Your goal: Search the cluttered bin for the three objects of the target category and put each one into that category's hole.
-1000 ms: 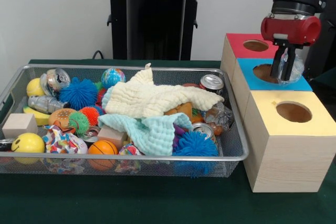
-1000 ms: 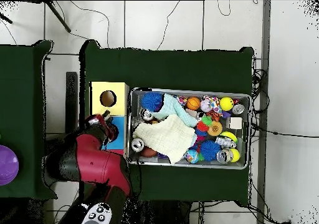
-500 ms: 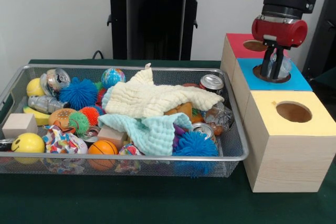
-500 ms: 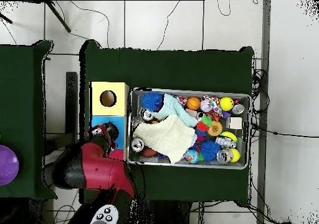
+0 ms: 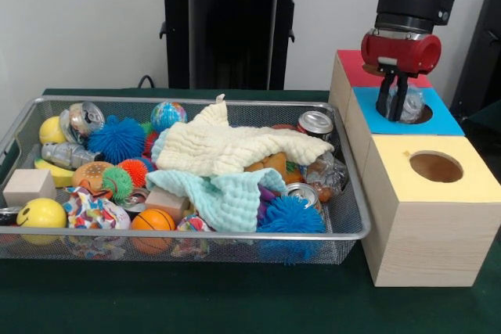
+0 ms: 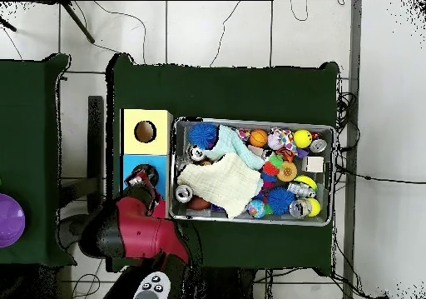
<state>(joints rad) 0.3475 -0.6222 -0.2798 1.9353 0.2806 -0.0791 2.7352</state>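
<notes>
Claw (image 5: 395, 103) clamps crumpled clear plastic wrapper (image 5: 410, 104) above blue-topped wooden box's hole (image 5: 420, 114); judged light, crushable, slippery.

No words, brand names or numbers can be read anywhere — not on the cans (image 5: 316, 123) in the wire bin (image 5: 188, 234), nor on the wooden boxes (image 5: 427, 228). One sign only — a smiley face on the yellow ball (image 5: 41, 213) at the bin's front corner.
</notes>
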